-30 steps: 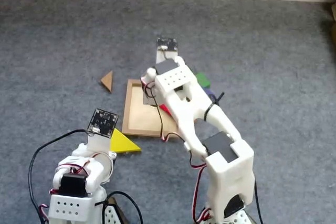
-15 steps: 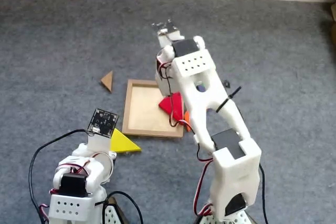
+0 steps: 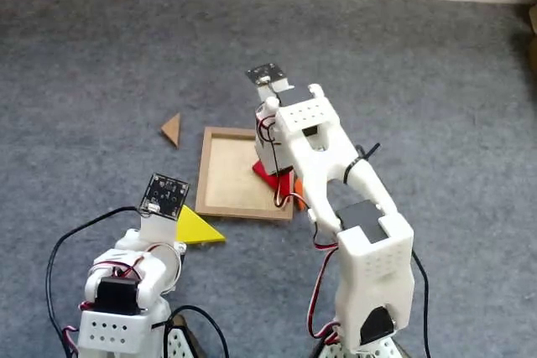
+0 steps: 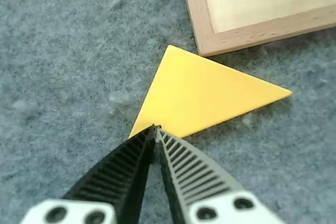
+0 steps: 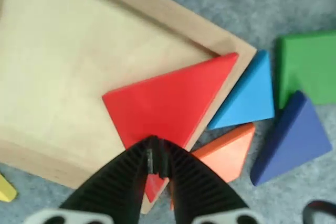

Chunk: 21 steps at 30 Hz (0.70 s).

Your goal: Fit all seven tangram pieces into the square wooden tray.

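Partly seated, red triangle [image 5: 168, 103] (overlapping tray [image 5: 173, 17] rim)

Left gripper [image 4: 156, 131]: jaws closed, tips at the yellow triangle's [image 4: 202, 97] edge.
Tray [image 4: 252, 30]: corner just beside the triangle.

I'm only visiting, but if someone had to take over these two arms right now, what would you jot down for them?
Left gripper: shut, tips at the yellow triangle's edge; that piece lies outside, by a tray corner.
Right gripper: shut on a corner of the red triangle, which sits partly in the tray, overlapping its rim.
Done: nothing fully seated.
Left: all seven. The light blue triangle, orange parallelogram, dark blue piece and green piece lie outside beside the red one; the brown triangle lies off the opposite side.
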Motion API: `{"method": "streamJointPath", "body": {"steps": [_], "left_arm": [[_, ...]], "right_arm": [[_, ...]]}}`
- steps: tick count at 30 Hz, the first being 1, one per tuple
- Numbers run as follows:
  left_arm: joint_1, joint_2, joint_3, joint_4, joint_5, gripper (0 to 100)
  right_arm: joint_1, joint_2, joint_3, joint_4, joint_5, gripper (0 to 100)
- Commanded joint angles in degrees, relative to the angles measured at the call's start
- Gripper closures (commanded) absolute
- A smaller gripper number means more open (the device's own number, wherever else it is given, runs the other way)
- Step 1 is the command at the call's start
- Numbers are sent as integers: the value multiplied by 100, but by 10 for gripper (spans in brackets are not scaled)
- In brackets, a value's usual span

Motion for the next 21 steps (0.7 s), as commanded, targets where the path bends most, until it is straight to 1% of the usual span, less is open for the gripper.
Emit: {"method": "streamJointPath", "body": {"steps": [1, 8, 13, 16, 19, 21], "left_arm": [[-57, -295, 119, 18, -53, 994], [-57, -295, 119, 18, -53, 994], [-57, -295, 119, 18, -53, 994], [-57, -295, 119, 18, -53, 994], [-57, -295, 119, 18, -53, 994], [-57, -295, 119, 18, -53, 994]], "right_arm": [[-338, 180, 40, -84, 44, 980], [-321, 180, 57, -40, 53, 980], [-171, 180, 22, 760, 62, 980], [-57, 180, 22, 919, 79, 980], [40, 180, 22, 936, 413, 981], [101, 171, 13, 936, 484, 981]]}}
